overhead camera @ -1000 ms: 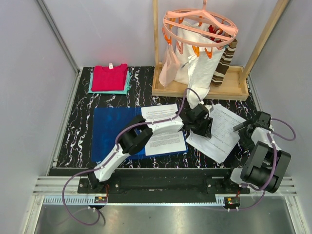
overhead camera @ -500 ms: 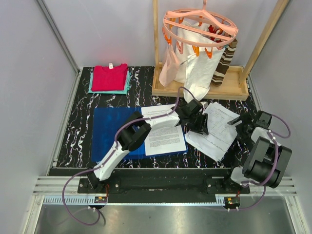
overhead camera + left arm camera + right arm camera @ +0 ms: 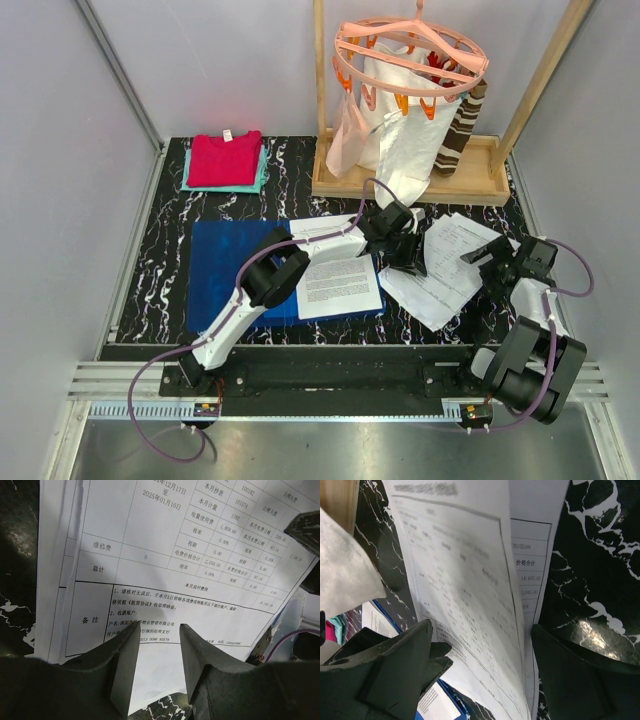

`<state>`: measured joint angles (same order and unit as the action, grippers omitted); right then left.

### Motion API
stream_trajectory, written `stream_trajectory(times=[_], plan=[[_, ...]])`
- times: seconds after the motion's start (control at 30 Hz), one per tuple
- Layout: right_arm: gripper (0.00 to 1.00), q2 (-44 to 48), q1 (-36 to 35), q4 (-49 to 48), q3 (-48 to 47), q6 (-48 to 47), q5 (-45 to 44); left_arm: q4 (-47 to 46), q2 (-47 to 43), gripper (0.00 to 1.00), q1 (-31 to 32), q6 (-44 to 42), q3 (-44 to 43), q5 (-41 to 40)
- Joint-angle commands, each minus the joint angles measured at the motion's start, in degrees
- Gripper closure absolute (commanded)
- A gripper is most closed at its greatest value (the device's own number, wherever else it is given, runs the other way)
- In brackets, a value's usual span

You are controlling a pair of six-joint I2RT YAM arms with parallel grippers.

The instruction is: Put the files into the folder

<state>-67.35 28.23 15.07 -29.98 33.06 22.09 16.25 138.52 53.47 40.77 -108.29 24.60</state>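
From above, you have one black marbled surface (image 3: 160, 270) inside grey walls (image 3: 60, 200). On it are one blue folder (image 3: 225, 270) at centre left, two folded cloths (image 3: 225, 160) at upper left and one wooden rack (image 3: 410, 185) at upper right. The files (image 3: 340, 285) lie partly on the folder and partly fanned at centre right, between the left fingers (image 3: 413, 258) and the right fingers (image 3: 480, 254).

Left wrist: the fingers are half-parted over a printed sheet.

Right wrist: the fingers stand wide, with sheets between them.
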Motion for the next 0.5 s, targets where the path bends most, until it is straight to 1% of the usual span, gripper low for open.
stream_trajectory(times=[0.0, 0.23, 0.47], plan=[[0.11, 2.9, -0.1, 5.0, -2.3, -0.6, 2.1, 1.8, 3.1, 0.56, -0.4, -1.4, 0.3, -0.9], [0.11, 6.6, -0.1, 10.5, -4.3, -1.2, 1.6, 1.5, 3.2, 0.57, -0.5, -1.1, -0.2, -0.5], [0.1, 7.1, -0.2, 11.9, -5.7, -1.7, 1.9, 1.5, 3.4, 0.58, -0.5, -0.9, -0.2, -0.3]])
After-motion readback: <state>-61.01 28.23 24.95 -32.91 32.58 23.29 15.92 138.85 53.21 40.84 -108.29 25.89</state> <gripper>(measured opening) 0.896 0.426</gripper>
